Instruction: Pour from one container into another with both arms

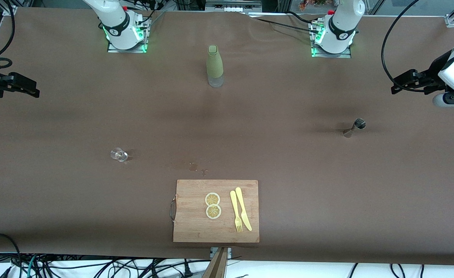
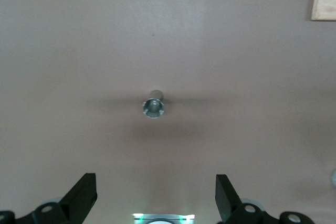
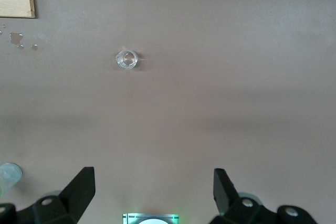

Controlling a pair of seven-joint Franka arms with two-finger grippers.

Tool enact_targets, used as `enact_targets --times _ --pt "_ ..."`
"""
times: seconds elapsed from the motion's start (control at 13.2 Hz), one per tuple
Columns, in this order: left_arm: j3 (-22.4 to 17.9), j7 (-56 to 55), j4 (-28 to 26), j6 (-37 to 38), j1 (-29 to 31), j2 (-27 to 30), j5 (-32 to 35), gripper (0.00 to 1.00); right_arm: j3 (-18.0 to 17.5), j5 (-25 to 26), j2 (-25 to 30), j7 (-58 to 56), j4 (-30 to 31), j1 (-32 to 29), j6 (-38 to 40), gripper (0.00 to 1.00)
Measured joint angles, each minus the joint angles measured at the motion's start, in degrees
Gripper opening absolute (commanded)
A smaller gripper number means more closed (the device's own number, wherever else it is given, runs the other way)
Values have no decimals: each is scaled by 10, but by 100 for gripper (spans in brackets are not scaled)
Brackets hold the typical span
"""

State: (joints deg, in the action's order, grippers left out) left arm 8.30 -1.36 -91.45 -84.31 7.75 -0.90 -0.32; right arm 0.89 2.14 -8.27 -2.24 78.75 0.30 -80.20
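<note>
Small silver-grey hourglass-shaped metal jigger [image 1: 355, 127] upright on brown desk [image 1: 273, 154], toward left arm's end. Small clear rounded drinking glass [image 1: 119, 155] upright toward right arm's end, well apart. Left end effector [image 2: 156, 203] high above jigger, fingers spread apart, empty. Right end effector [image 3: 154, 199] high above desk near glass, fingers likewise apart, empty.

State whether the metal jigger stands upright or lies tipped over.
Upright: the jigger stands on its base, its round mouth facing up.

You are seeing one small silver metal jigger [image 1: 354, 128], one tiny clear glass [image 1: 119, 155], one tall olive-green bottle [image 1: 214, 66], one wooden cutting board [image 1: 190, 226], two round lemon slices [image 1: 213, 205], one yellow plastic fork [image 1: 236, 211] and one yellow plastic knife [image 1: 243, 209].
</note>
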Motion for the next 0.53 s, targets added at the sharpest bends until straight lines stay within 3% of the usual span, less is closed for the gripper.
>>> enact_targets --times 0.53 --pt "0 18 0 -12 0 -3 4 100 0 0 0 0 0 0 0 100"
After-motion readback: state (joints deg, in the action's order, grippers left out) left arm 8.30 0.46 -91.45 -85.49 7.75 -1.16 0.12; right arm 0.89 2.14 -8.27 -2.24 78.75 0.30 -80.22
